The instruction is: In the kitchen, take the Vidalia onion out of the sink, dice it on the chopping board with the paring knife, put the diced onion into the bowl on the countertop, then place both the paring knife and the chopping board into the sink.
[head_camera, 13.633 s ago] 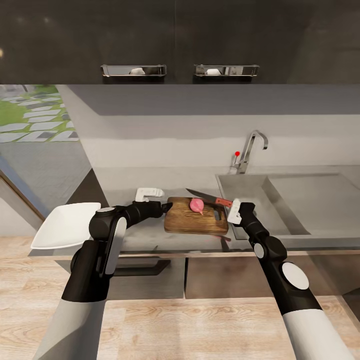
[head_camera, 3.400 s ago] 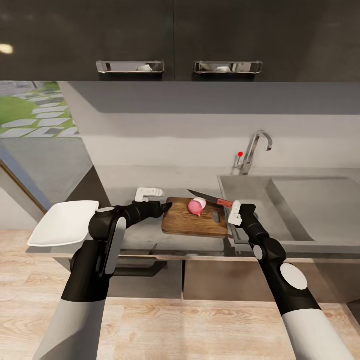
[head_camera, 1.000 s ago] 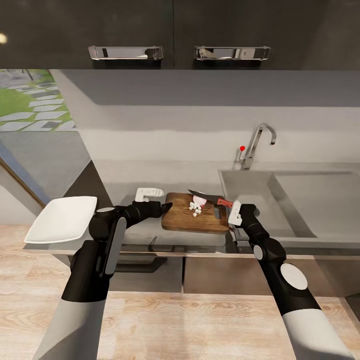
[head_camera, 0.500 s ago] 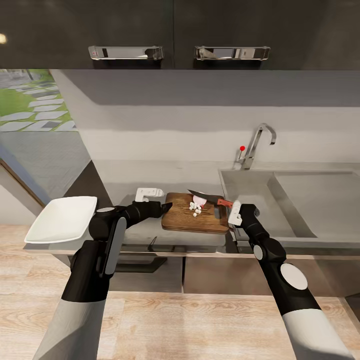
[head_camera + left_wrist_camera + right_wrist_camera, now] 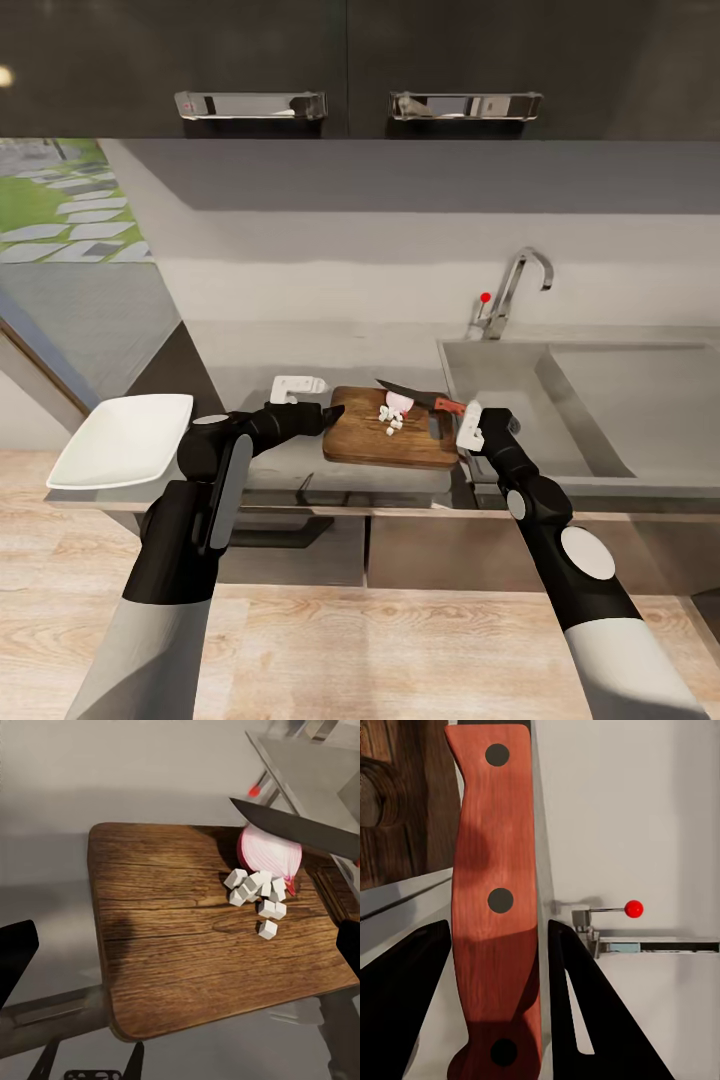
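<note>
The brown chopping board (image 5: 388,441) (image 5: 196,945) lies on the grey countertop (image 5: 250,375), just left of the sink (image 5: 500,385). On it sits a pink-skinned piece of Vidalia onion (image 5: 400,402) (image 5: 270,850) with several white dice (image 5: 391,418) (image 5: 259,897) beside it. My right gripper (image 5: 461,412) (image 5: 499,926) is shut on the paring knife's orange-red handle (image 5: 448,405) (image 5: 495,892). The dark blade (image 5: 404,391) (image 5: 298,829) rests across the top of the onion. My left gripper (image 5: 333,411) (image 5: 180,949) stands open at the board's left end, holding nothing. The white bowl (image 5: 122,438) sits at the counter's far left.
The chrome tap (image 5: 517,285) with its red knob (image 5: 485,297) (image 5: 634,908) stands behind the sink, and the drainboard (image 5: 640,400) stretches to the right. Dark wall cabinets (image 5: 350,60) hang overhead. Beyond the bowl the counter ends, with wooden floor (image 5: 380,640) below.
Since 3.4 s ago, white dice have appeared on the board beside a smaller onion piece. Over the last second neither arm nor the knife has visibly moved.
</note>
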Robot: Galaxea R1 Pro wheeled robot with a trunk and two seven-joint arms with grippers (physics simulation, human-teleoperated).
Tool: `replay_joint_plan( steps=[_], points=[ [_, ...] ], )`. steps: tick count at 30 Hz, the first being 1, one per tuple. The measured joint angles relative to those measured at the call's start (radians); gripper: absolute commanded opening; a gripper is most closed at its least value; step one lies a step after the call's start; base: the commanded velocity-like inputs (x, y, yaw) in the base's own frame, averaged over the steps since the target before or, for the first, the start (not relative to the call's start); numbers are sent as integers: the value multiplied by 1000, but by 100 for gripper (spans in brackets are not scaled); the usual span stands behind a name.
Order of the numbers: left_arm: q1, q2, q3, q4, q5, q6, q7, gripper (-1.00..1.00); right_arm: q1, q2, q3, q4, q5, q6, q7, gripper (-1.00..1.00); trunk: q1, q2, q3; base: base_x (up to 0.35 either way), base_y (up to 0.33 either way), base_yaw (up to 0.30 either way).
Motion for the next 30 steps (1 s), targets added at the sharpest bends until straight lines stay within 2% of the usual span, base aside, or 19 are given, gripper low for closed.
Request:
replay_joint_plan(
  steps=[30],
  points=[
    [0,0,0,0,0,0,0,100,0,0,0,-1,0,0,0,-100,0,0,-15,0,0,4]
  ],
)
